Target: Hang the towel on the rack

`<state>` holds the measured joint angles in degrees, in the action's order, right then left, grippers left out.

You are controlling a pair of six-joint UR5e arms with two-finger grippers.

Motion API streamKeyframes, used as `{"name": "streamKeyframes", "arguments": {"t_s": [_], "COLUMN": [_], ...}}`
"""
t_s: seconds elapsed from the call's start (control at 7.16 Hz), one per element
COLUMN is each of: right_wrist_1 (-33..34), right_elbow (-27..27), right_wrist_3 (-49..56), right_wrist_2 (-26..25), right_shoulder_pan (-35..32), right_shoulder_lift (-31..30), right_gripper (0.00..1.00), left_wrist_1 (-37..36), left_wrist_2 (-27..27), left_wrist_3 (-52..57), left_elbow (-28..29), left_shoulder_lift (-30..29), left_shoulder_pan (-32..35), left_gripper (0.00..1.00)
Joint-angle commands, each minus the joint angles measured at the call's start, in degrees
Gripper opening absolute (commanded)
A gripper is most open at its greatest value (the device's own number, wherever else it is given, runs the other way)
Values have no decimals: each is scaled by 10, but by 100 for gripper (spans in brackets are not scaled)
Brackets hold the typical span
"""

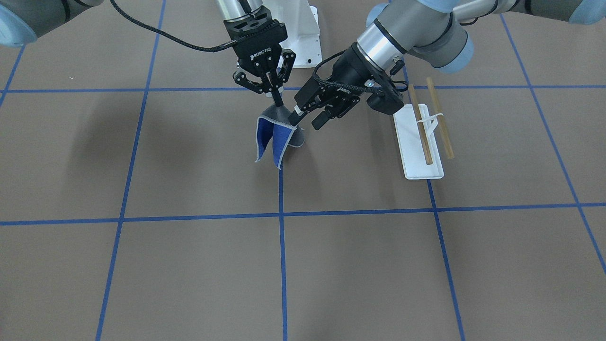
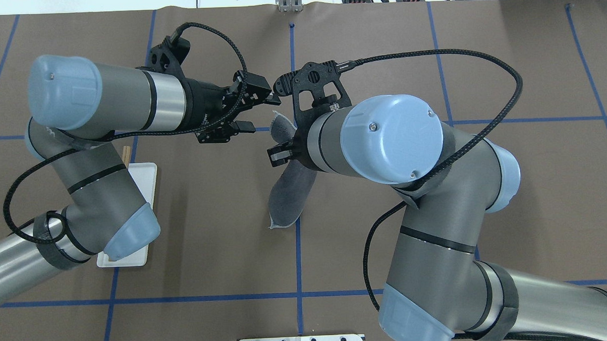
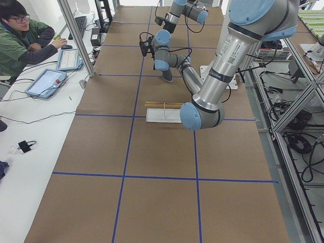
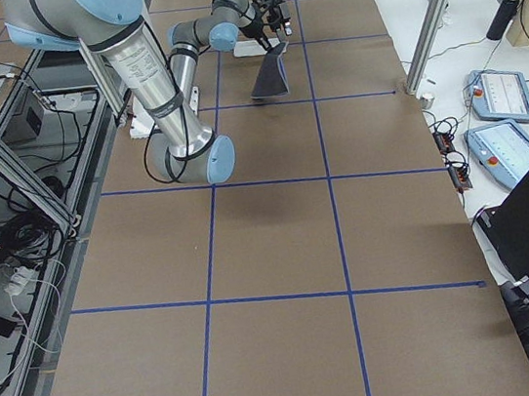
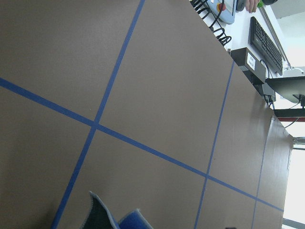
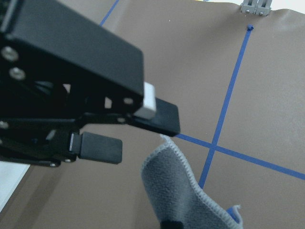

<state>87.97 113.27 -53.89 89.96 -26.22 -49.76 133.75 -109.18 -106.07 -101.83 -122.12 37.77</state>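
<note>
Two pincers: right pincer point(image 1: 276, 100) clamped on towel point(image 1: 272, 142) top; left pincer point(image 1: 305, 121) spread wide just beside towel; rack point(image 1: 428, 130) well apart from towel, partly covered by left arm point(image 2: 97, 198) overhead.

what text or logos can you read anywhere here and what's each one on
"ROBOTIQ": on the right end effector, on its black body.
Small print on the left end effector: too blurred to read.
Stickers on the left arm and right arm: too small to read.

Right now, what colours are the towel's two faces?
The towel: bright blue one side, dark grey the other; best in the front-facing view.
</note>
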Motion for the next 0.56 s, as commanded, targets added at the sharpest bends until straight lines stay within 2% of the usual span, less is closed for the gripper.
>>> {"name": "streamKeyframes", "arguments": {"t_s": [0.0,0.14,0.28,0.42], "right_wrist_1": [-1,0,-1,-1], "right_elbow": [-2,-3,-4,-6], "right_wrist_3": [2,2,3,5], "right_wrist_2": [-1,-1,-8,-11], "right_shoulder_pan": [0,0,0,0], "right_shoulder_lift": [5,11,12,12], "right_gripper": [0,0,0,0], "left_wrist_1": [0,-1,-1,-1], "left_wrist_2": [18,18,17,17], "left_wrist_3": [-4,-4,-9,-9], "left_elbow": [1,1,1,1], "left_shoulder_lift": [-1,0,-1,-1], "left_shoulder_pan": [-19,-19,-19,-19], "left_gripper": [67,64,48,25]}}
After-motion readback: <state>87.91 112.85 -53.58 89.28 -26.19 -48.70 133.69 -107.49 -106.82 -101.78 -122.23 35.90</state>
